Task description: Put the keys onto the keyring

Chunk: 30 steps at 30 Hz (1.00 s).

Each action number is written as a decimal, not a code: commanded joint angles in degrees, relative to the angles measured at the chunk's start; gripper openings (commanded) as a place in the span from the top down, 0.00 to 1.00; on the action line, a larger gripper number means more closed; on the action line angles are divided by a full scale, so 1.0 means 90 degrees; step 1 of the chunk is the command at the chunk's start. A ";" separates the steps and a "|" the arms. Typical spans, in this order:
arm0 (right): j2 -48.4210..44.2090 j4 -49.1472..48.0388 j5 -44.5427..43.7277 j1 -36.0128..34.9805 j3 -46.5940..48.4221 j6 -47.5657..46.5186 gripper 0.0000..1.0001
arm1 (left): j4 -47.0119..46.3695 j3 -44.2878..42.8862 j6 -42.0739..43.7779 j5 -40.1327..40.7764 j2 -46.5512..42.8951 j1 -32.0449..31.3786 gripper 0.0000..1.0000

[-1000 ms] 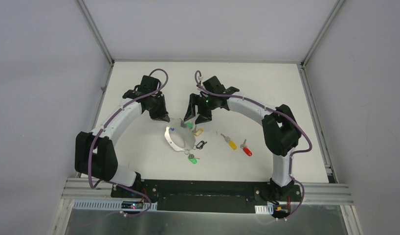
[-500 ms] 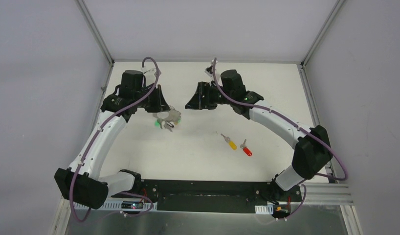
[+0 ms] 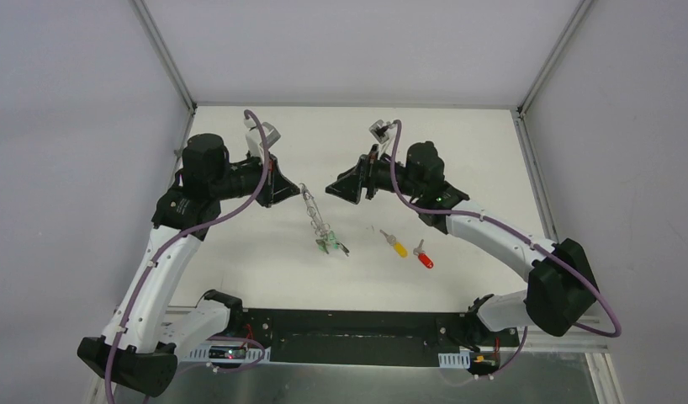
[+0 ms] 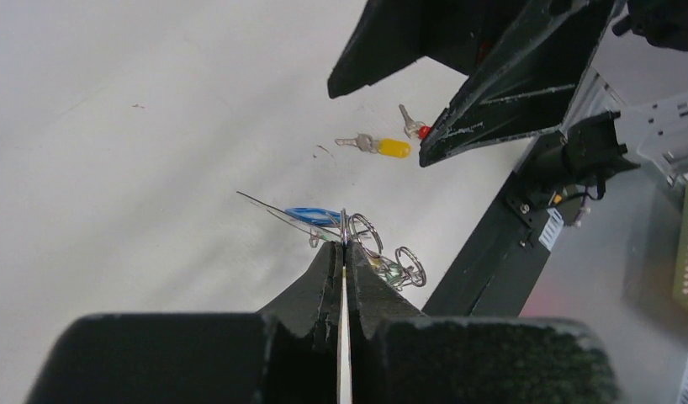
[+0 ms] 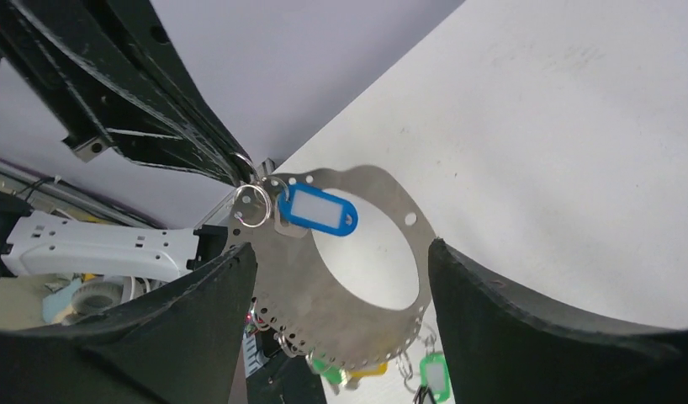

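Grey walls close in a white worktop (image 3: 240,252), and well above it the left gripper (image 4: 342,250) is clamped tight on the rim of the keyring (image 5: 290,295), holding it up in the air between the two arms. From the top camera the keyring (image 3: 314,215) shows nearly edge-on, slanting down and away from the left gripper (image 3: 299,192).

The right wrist camera shows the keyring face-on: a flat grey band with small holes along its edge. A blue tag (image 5: 318,210) hangs from it on a small split ring (image 5: 253,204), close beside the spot where the left gripper bites. At the low end dangle a green tag (image 5: 433,370), a scrap of yellow and more small rings, too crowded to count.

The right gripper (image 5: 341,251) stands wide, fingers either side of the keyring in its own view but clear of it, holding nothing.

A yellow key (image 3: 397,247) and a red key (image 3: 424,257) lie loose on the worktop, just beside each other, near the right arm and apart from the keyring.
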State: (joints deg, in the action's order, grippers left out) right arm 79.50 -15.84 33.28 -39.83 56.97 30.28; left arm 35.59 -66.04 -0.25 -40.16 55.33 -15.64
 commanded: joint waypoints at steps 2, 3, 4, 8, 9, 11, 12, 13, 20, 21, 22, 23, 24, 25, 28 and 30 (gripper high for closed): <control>-0.0411 -0.1967 0.0538 0.0005 -0.0465 -0.0377 0.22 | -0.0664 0.0360 0.0934 -0.1100 -0.0301 0.0029 1.00; -0.0458 -0.2138 0.0586 -0.0012 -0.0547 -0.0444 0.22 | -0.0691 0.0421 0.1066 -0.1250 -0.0342 0.0024 1.00; -0.0507 -0.2274 0.0626 -0.0022 -0.0616 -0.0511 0.22 | -0.0710 0.0471 0.1210 -0.1402 -0.0384 0.0011 1.00; -0.0586 -0.2427 0.0875 -0.0097 -0.0696 -0.0773 0.23 | -0.0746 0.0648 0.1876 -0.1866 -0.0615 -0.0072 1.00; -0.0575 -0.2430 0.0941 -0.0132 -0.0686 -0.0837 0.25 | -0.0758 0.0689 0.2024 -0.1929 -0.0674 -0.0107 1.00; -0.0523 -0.2448 0.1051 -0.0192 -0.0654 -0.0905 0.28 | -0.0777 0.0780 0.2315 -0.2021 -0.0779 -0.0176 1.00; -0.0494 -0.2457 0.1109 -0.0230 -0.0627 -0.0920 0.29 | -0.0773 0.0821 0.2518 -0.2085 -0.0836 -0.0215 1.00; -0.0457 -0.2452 0.1176 -0.0268 -0.0585 -0.0938 0.31 | -0.0775 0.0860 0.2649 -0.2124 -0.0894 -0.0245 1.00; -0.0246 -0.2457 0.1349 -0.0552 -0.0412 -0.1148 0.51 | -0.0793 0.1075 0.3031 -0.2346 -0.1100 -0.0394 1.00; -0.0236 -0.2459 0.1358 -0.0583 -0.0417 -0.1198 0.52 | -0.0791 0.1096 0.3047 -0.2355 -0.1111 -0.0412 1.00; -0.0226 -0.2459 0.1380 -0.0613 -0.0408 -0.1240 0.54 | -0.0798 0.1119 0.3062 -0.2366 -0.1134 -0.0433 1.00; -0.0214 -0.2459 0.1410 -0.0634 -0.0398 -0.1267 0.55 | -0.0794 0.1142 0.3072 -0.2375 -0.1139 -0.0453 1.00; -0.0206 -0.2451 0.1439 -0.0657 -0.0388 -0.1303 0.57 | -0.0797 0.1151 0.3074 -0.2407 -0.1152 -0.0480 1.00; -0.0188 -0.2445 0.1469 -0.0687 -0.0376 -0.1326 0.60 | -0.0792 0.1163 0.3083 -0.2429 -0.1159 -0.0495 1.00; -0.0118 -0.2353 0.1481 -0.0710 -0.0316 -0.1367 0.60 | -0.0802 0.1157 0.3105 -0.2454 -0.1178 -0.0554 1.00; -0.0069 -0.2361 0.1621 -0.0722 -0.0291 -0.1356 0.56 | -0.0802 0.1133 0.3090 -0.2401 -0.1177 -0.0575 1.00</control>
State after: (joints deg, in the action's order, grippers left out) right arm 78.24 -34.59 45.21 -45.93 51.03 19.75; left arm 32.45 -55.35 25.47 -59.42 45.93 -20.12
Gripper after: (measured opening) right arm 0.405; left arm 0.009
